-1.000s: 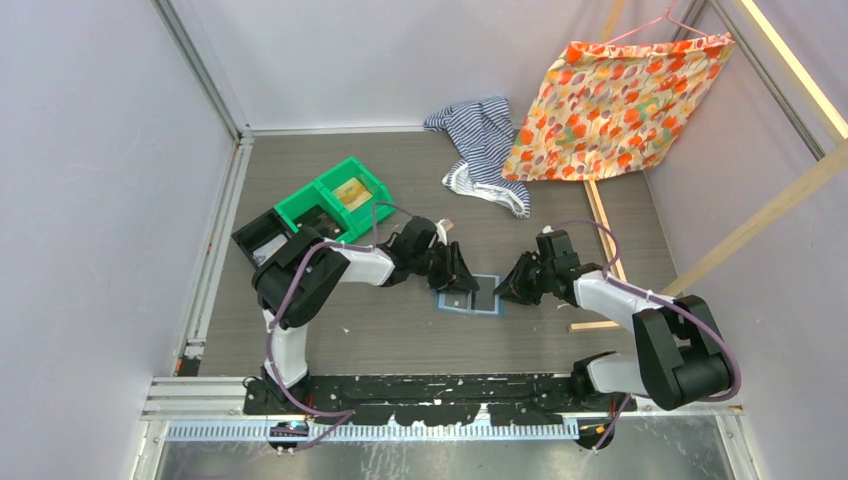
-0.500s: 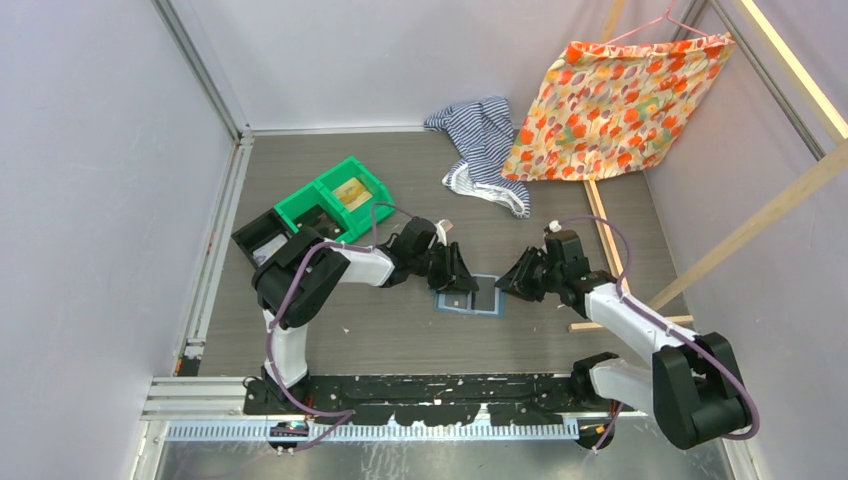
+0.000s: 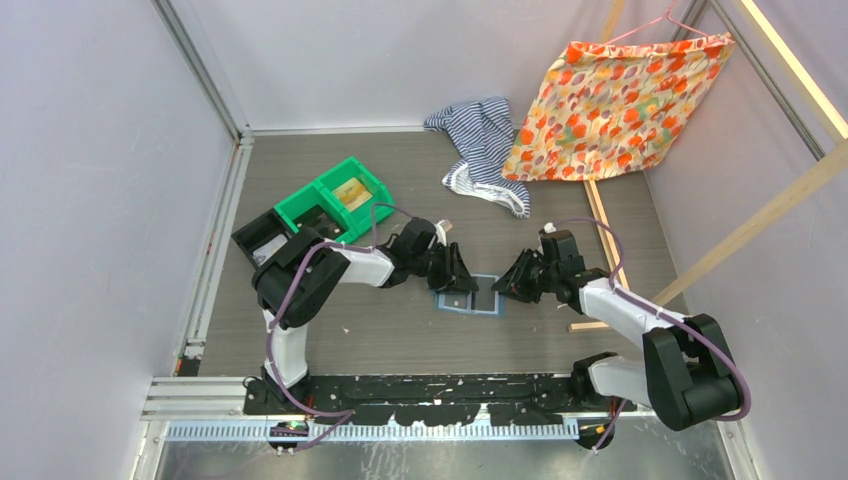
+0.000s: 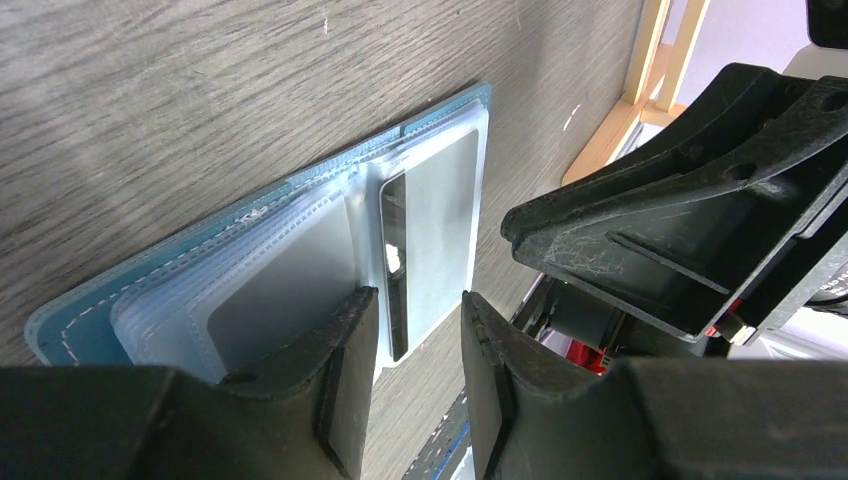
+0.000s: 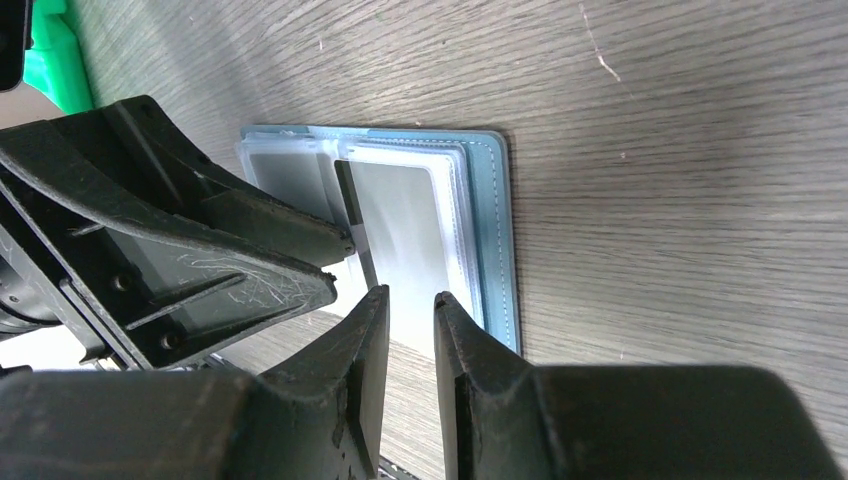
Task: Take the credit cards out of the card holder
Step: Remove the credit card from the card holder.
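Looking through both wrist cameras, we find the card holder (image 5: 492, 230) lying open and flat on the table (image 3: 380, 330), between the left gripper (image 4: 415, 300) and the right gripper (image 5: 408, 295). Both pincers stand narrowly parted, with nothing clamped. A credit card (image 4: 435, 230) with a dark stripe sits in a clear sleeve at the left fingertips. We judge the risk is this: the jaws may pinch the sleeve too, so the soft holder lifts along.
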Controlling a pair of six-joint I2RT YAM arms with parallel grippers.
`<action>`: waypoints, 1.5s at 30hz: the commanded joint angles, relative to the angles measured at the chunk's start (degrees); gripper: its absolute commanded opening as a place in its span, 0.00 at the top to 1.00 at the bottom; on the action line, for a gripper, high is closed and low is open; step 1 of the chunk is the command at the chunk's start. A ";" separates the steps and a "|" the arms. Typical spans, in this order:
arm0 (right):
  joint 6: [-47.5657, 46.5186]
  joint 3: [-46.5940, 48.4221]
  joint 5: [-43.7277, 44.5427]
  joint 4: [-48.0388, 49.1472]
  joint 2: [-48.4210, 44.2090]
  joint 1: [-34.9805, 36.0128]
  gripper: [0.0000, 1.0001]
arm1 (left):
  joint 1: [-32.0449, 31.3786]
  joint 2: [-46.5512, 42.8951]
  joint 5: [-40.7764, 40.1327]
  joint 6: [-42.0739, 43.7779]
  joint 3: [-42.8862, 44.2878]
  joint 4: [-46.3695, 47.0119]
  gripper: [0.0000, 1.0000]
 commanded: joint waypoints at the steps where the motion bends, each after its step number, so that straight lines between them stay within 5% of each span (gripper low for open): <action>1: -0.46 0.15 -1.01 2.65 0.11 -0.10 0.72 | -0.25 0.68 -0.42 0.97 -0.78 0.74 0.62; 20: -0.47 -2.66 -1.59 7.23 6.26 -0.12 0.72 | -0.24 1.49 -0.59 -0.46 -2.03 3.47 0.64; 36: 0.10 -3.12 -2.80 10.18 7.58 -0.09 0.73 | -0.07 2.79 -0.34 -3.31 -4.17 10.50 0.76; 45: 0.44 -3.37 -2.83 10.63 8.07 0.03 0.73 | -0.07 4.55 -0.18 -5.83 -5.65 16.03 0.91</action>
